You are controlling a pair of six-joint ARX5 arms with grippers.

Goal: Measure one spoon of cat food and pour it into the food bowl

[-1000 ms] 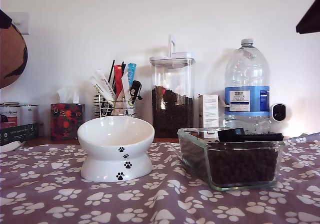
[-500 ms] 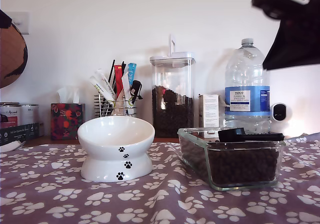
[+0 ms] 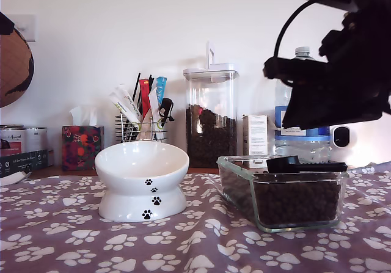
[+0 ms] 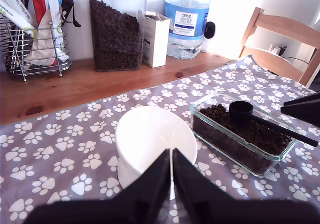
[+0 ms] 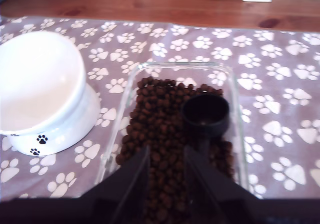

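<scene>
Lying spoon, handle toward my second gripper, fingers parted, my first gripper, fingers together

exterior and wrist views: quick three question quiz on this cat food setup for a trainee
1. True or false: the spoon lies inside the food bowl.
2. What does the food bowl hold? A) water B) nothing C) tissues
3. Fill in: over the glass dish, my second gripper has its jaws ____.
Key: 1. False, it rests on the cat food in the glass dish. 2. B. 3. open.
</scene>
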